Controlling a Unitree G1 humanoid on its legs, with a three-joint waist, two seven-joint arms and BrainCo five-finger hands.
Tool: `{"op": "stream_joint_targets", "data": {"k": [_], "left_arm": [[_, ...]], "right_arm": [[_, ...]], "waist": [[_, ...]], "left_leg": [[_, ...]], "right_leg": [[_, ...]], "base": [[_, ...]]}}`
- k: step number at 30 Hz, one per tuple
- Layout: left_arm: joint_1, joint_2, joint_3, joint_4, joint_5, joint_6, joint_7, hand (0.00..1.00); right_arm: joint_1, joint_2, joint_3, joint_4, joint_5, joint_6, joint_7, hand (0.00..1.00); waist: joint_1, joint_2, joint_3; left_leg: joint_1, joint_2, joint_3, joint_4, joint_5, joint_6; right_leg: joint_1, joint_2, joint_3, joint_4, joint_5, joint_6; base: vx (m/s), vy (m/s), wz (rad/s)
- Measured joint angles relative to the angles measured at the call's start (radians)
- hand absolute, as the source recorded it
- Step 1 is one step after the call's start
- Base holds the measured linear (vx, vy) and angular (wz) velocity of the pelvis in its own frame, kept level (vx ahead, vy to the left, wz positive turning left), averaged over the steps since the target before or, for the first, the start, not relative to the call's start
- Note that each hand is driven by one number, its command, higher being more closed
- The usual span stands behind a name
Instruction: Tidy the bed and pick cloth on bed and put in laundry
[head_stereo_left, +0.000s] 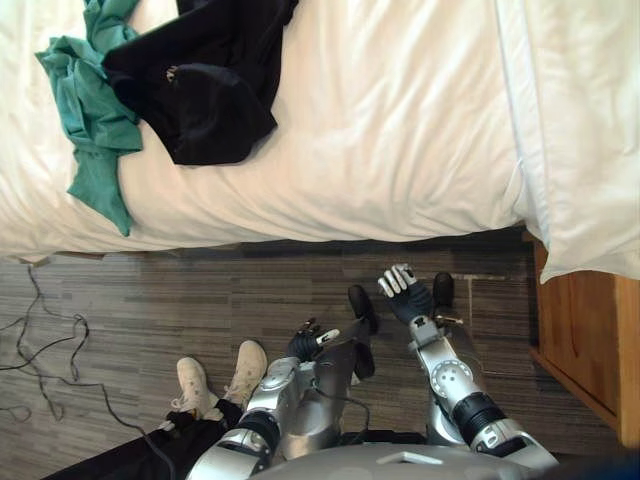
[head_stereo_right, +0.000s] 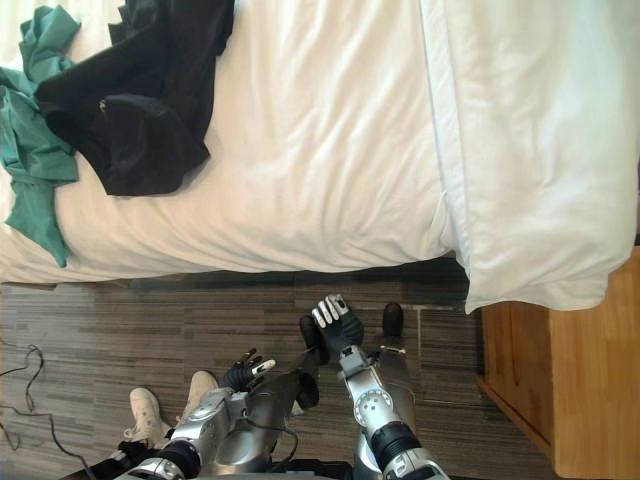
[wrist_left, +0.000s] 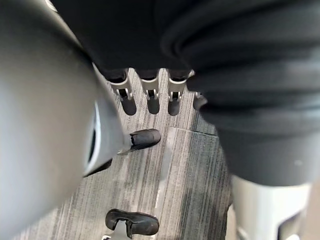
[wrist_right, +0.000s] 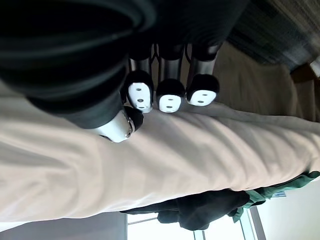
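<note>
A green cloth (head_stereo_left: 95, 110) lies crumpled at the bed's far left, hanging toward the edge. A black cloth (head_stereo_left: 200, 80) lies beside it, partly over it. Both rest on the white sheet of the bed (head_stereo_left: 400, 130). My right hand (head_stereo_left: 405, 293) is raised over the floor just short of the bed's edge, fingers (wrist_right: 170, 100) relaxed and holding nothing, well to the right of the clothes. The right wrist view shows the black cloth (wrist_right: 200, 210) and the green cloth (wrist_right: 280, 187) far beyond the sheet. My left hand (head_stereo_left: 310, 342) hangs low over the floor, its fingers (wrist_left: 150, 97) straight and empty.
A thick white duvet (head_stereo_left: 590, 120) covers the bed's right side and hangs over the edge. A wooden bedside cabinet (head_stereo_left: 590, 340) stands at the right. A person's white shoes (head_stereo_left: 215, 385) stand on the grey floor at my lower left.
</note>
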Motion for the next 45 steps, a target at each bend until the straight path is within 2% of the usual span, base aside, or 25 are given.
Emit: {"op": "stream_joint_targets", "data": {"k": [1, 3, 6, 10, 11, 12, 13, 16, 21, 24, 28, 30, 34, 37, 41, 45], "left_arm": [[0.003, 0.001, 0.0, 0.0, 0.005, 0.0, 0.0, 0.0], [0.025, 0.019, 0.001, -0.008, 0.037, -0.008, -0.003, 0.0], [0.033, 0.042, 0.005, -0.006, 0.074, -0.003, -0.002, 0.0], [0.054, 0.047, 0.04, -0.017, 0.105, 0.021, 0.0, 0.0], [0.056, 0.049, 0.041, -0.019, 0.105, 0.025, 0.001, 0.0], [0.068, 0.055, 0.042, -0.026, 0.105, 0.05, 0.002, 0.0], [0.07, 0.056, 0.047, -0.025, 0.106, 0.064, 0.005, 0.0], [0.072, 0.053, 0.052, -0.025, 0.124, 0.105, 0.014, 0.0], [0.099, 0.047, 0.079, -0.024, 0.147, 0.174, 0.034, 0.0], [0.107, 0.049, 0.079, -0.022, 0.159, 0.203, 0.049, 0.0], [0.111, 0.053, 0.079, -0.022, 0.161, 0.215, 0.069, 0.0], [0.11, 0.053, 0.079, -0.023, 0.161, 0.233, 0.075, 0.0], [0.11, 0.053, 0.079, -0.023, 0.152, 0.247, 0.091, 0.0], [0.112, 0.054, 0.094, -0.023, 0.139, 0.249, 0.115, 0.0], [0.128, 0.053, 0.151, -0.023, 0.139, 0.238, 0.115, 0.0], [0.148, 0.059, 0.181, -0.023, 0.11, 0.212, 0.117, 0.0]], "right_arm": [[0.002, -0.004, 0.0, 0.004, -0.017, -0.003, 0.001, 0.0], [0.005, -0.026, -0.005, 0.02, -0.154, -0.042, -0.003, 0.0], [0.019, -0.031, -0.053, 0.048, -0.27, -0.081, -0.039, 0.0], [0.052, -0.067, -0.161, 0.119, -0.47, -0.095, -0.145, 0.0], [0.053, -0.067, -0.174, 0.128, -0.49, -0.095, -0.155, 0.0], [0.065, -0.073, -0.223, 0.165, -0.566, -0.094, -0.185, 0.0], [0.075, -0.077, -0.244, 0.181, -0.593, -0.091, -0.206, 0.0], [0.125, -0.092, -0.327, 0.239, -0.689, -0.067, -0.274, 0.0], [0.197, -0.091, -0.429, 0.278, -0.772, -0.023, -0.33, 0.0], [0.224, -0.074, -0.479, 0.287, -0.809, 0.013, -0.373, 0.0], [0.239, -0.044, -0.533, 0.292, -0.886, 0.05, -0.402, 0.0], [0.24, -0.046, -0.553, 0.302, -0.927, 0.091, -0.433, 0.0], [0.246, -0.041, -0.575, 0.304, -0.925, 0.117, -0.458, 0.0], [0.243, -0.036, -0.591, 0.302, -0.927, 0.146, -0.446, 0.0], [0.244, -0.026, -0.602, 0.303, -0.941, 0.148, -0.436, 0.0], [0.245, -0.028, -0.608, 0.305, -0.968, 0.147, -0.437, 0.0]], "waist": [[0.0, -0.003, -0.001], [-0.003, -0.035, -0.008], [-0.008, -0.071, -0.019], [-0.009, -0.108, -0.039], [-0.01, -0.112, -0.041], [-0.016, -0.126, -0.06], [-0.02, -0.13, -0.069], [-0.023, -0.136, -0.091], [-0.025, -0.14, -0.154], [-0.026, -0.147, -0.187], [-0.023, -0.159, -0.207], [-0.023, -0.16, -0.207], [-0.023, -0.158, -0.208], [-0.021, -0.157, -0.209], [-0.02, -0.157, -0.21], [-0.017, -0.156, -0.212]], "left_leg": [[0.008, 0.0, -0.001, -0.002, 0.0, 0.0], [0.046, 0.001, -0.005, -0.005, -0.004, -0.003], [0.076, 0.004, -0.009, -0.006, -0.009, -0.007], [0.139, 0.008, -0.008, -0.006, -0.027, -0.009], [0.144, 0.009, -0.009, -0.005, -0.029, -0.008], [0.157, 0.011, -0.01, -0.005, -0.033, -0.009], [0.165, 0.012, -0.014, -0.006, -0.035, -0.01], [0.213, 0.015, -0.03, -0.011, -0.041, -0.012], [0.272, 0.014, -0.036, -0.044, -0.042, -0.013], [0.281, 0.013, -0.056, -0.06, -0.044, -0.018], [0.287, 0.015, -0.06, -0.069, -0.046, -0.019], [0.299, 0.016, -0.064, -0.069, -0.055, -0.022], [0.302, 0.015, -0.084, -0.068, -0.055, -0.019], [0.307, 0.021, -0.083, -0.059, -0.059, -0.026], [0.315, 0.023, -0.082, -0.035, -0.08, -0.033], [0.283, 0.038, -0.082, 0.068, -0.131, -0.044]], "right_leg": [[0.01, 0.001, -0.001, -0.007, 0.001, 0.001], [0.059, 0.005, -0.004, -0.028, 0.003, 0.003], [0.099, 0.009, -0.008, -0.047, 0.007, 0.004], [0.172, 0.019, -0.006, -0.08, 0.012, 0.005], [0.18, 0.02, -0.007, -0.083, 0.012, 0.005], [0.196, 0.023, -0.008, -0.093, 0.012, 0.005], [0.209, 0.024, -0.013, -0.097, 0.012, 0.005], [0.273, 0.028, -0.032, -0.119, 0.009, 0.006], [0.324, 0.033, -0.044, -0.135, -0.002, 0.012], [0.34, 0.033, -0.056, -0.148, -0.004, 0.014], [0.348, 0.036, -0.063, -0.148, -0.008, 0.008], [0.355, 0.037, -0.069, -0.13, -0.033, 0.008], [0.358, 0.038, -0.086, -0.107, -0.052, 0.002], [0.372, 0.044, -0.089, -0.12, -0.057, 0.0], [0.394, 0.045, -0.088, -0.138, -0.057, 0.0], [0.407, 0.035, -0.091, -0.127, -0.072, 0.003]], "base": [[0.08, 0.0, -0.04], [0.11, 0.003, -0.05], [0.07, -0.001, -0.04], [0.05, 0.013, -0.1], [0.02, 0.004, -0.08], [0.0, 0.0, 0.0], [0.0, 0.0, 0.0], [0.04, -0.003, 0.09], [0.03, 0.001, -0.02], [0.03, 0.012, 0.13], [0.04, 0.007, 0.07], [0.05, -0.005, 0.05], [0.07, -0.015, 0.14], [0.11, -0.028, 0.01], [0.08, -0.009, -0.09], [0.02, -0.004, 0.02]]}}
